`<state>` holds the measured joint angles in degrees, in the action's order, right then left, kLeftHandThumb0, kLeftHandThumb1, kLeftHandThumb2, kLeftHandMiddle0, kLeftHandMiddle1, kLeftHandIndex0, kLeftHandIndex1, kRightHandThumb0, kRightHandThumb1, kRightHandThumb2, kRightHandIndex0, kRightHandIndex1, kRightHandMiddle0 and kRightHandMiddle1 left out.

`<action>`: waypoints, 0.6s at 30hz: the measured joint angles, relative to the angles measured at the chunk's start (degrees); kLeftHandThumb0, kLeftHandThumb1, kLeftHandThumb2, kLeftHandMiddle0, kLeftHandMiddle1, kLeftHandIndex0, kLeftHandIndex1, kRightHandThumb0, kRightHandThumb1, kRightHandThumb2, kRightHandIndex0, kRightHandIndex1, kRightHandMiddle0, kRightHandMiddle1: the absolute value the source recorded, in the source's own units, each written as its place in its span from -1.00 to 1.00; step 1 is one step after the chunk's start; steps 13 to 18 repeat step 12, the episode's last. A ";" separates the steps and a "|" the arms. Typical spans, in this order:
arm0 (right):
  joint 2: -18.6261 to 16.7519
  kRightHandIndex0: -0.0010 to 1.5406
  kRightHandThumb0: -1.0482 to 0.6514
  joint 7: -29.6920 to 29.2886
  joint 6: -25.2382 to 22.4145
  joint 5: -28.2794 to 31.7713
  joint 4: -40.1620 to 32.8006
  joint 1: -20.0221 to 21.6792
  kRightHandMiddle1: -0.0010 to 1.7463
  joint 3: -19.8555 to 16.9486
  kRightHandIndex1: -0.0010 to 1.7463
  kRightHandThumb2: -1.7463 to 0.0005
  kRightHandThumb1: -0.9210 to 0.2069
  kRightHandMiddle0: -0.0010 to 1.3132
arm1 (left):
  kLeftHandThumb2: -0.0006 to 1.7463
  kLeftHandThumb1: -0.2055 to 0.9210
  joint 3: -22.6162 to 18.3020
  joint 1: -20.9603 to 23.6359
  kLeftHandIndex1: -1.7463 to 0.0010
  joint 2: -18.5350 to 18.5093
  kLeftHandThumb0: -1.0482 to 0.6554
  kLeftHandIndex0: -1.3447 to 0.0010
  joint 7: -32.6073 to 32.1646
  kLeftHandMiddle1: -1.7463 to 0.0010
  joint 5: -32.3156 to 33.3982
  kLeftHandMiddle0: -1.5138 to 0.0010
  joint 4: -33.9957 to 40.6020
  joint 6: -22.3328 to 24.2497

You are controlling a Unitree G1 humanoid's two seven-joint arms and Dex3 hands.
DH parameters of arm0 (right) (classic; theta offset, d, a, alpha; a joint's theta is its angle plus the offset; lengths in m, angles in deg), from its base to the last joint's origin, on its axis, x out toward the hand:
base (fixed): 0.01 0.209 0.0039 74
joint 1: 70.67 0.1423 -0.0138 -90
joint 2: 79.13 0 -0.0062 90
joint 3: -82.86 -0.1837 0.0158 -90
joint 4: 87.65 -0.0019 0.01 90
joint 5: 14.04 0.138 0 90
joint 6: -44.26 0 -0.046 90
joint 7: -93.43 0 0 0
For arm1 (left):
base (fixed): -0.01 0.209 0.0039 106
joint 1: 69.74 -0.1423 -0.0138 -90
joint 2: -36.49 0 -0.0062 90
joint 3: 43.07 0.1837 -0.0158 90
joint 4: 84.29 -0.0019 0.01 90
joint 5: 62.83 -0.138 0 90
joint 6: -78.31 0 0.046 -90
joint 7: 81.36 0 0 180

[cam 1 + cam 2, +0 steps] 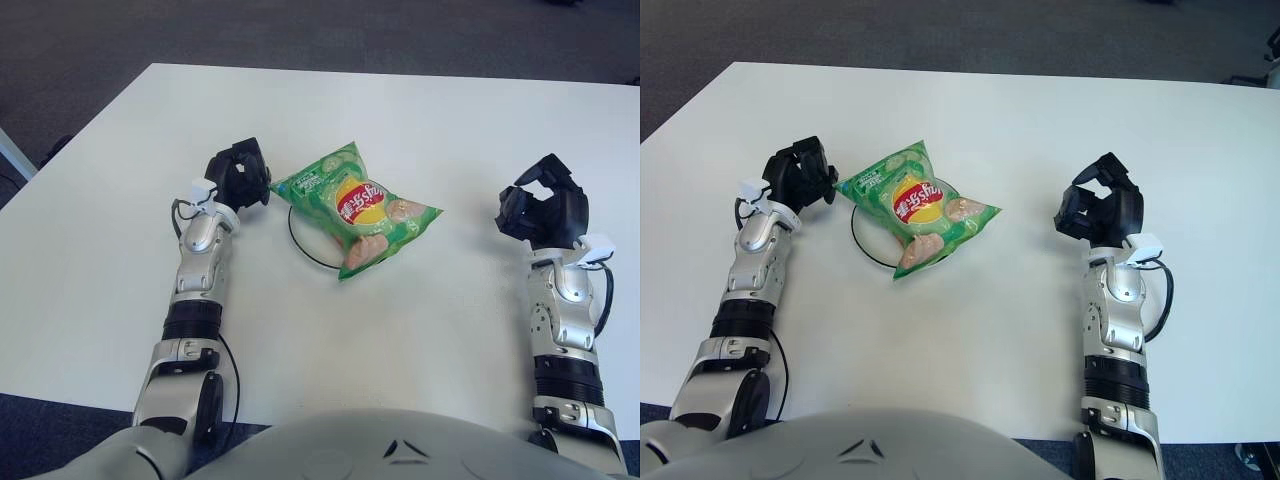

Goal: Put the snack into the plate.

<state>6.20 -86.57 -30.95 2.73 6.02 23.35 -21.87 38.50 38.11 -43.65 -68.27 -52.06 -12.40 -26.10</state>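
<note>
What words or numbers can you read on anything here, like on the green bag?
Snack bag: white lettering on its red and yellow badge, too blurred to read.
Snack bag, top left corner: a small white mark, too small to read.
Plate, table, left hand, right hand: no writing shows.

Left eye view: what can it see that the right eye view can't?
Only the left eye view shows a pale strip at its left edge. Only the right eye view shows a dark object in its top right corner. Both show the snack bag lying over the plate, the left hand beside it, and the right hand.
</note>
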 measured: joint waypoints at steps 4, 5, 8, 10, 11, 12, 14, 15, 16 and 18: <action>0.00 0.70 -0.40 0.07 -0.38 0.40 -0.08 -0.07 1.00 0.08 1.00 -0.67 0.26 0.08 | 0.18 0.58 0.43 -0.16 -1.00 0.00 -0.30 -0.71 0.43 -1.00 -0.07 -0.85 0.19 -0.80; 0.00 0.70 -0.40 0.12 -0.50 0.46 -0.10 -0.09 1.00 0.10 1.00 -0.67 0.26 0.08 | 0.18 0.58 0.51 -0.20 -1.00 0.00 -0.30 -0.70 0.47 -1.00 -0.07 -0.85 0.23 -0.99; 0.03 0.70 -0.40 0.54 -1.12 0.57 -0.27 -0.16 1.00 0.22 1.00 -0.68 0.27 0.09 | 0.18 0.59 0.72 -0.30 -1.00 0.00 -0.30 -0.69 0.51 -1.00 -0.10 -0.85 0.41 -1.49; 0.06 0.70 -0.40 0.84 -1.98 0.70 -0.41 -0.21 1.00 0.33 1.00 -0.68 0.27 0.09 | 0.18 0.59 0.86 -0.37 -1.00 0.00 -0.30 -0.69 0.51 -1.00 -0.14 -0.85 0.55 -1.66; 0.07 0.70 -0.40 1.00 -2.48 0.76 -0.50 -0.25 1.00 0.37 1.00 -0.68 0.28 0.09 | 0.18 0.59 0.93 -0.40 -1.00 0.01 -0.30 -0.68 0.51 -1.00 -0.15 -0.84 0.63 -1.66; 0.08 0.70 -0.40 1.17 -3.01 0.80 -0.59 -0.29 1.00 0.40 1.00 -0.68 0.28 0.09 | 0.18 0.59 0.99 -0.43 -1.00 0.01 -0.30 -0.68 0.51 -1.00 -0.15 -0.84 0.69 -1.67; 0.08 0.70 -0.40 1.17 -3.01 0.80 -0.59 -0.29 1.00 0.40 1.00 -0.68 0.28 0.09 | 0.18 0.59 0.99 -0.43 -1.00 0.01 -0.30 -0.68 0.51 -1.00 -0.15 -0.84 0.69 -1.67; 0.08 0.70 -0.40 1.17 -3.01 0.80 -0.59 -0.29 1.00 0.40 1.00 -0.68 0.28 0.09 | 0.18 0.59 0.99 -0.43 -1.00 0.01 -0.30 -0.68 0.51 -1.00 -0.15 -0.84 0.69 -1.67; 0.08 0.70 -0.40 1.17 -3.01 0.80 -0.59 -0.29 1.00 0.40 1.00 -0.68 0.28 0.09 | 0.18 0.59 0.99 -0.43 -1.00 0.01 -0.30 -0.68 0.51 -1.00 -0.15 -0.84 0.69 -1.67; 0.08 0.70 -0.40 1.17 -3.01 0.80 -0.59 -0.29 1.00 0.40 1.00 -0.68 0.28 0.09 | 0.18 0.59 0.99 -0.43 -1.00 0.01 -0.30 -0.68 0.51 -1.00 -0.15 -0.84 0.69 -1.67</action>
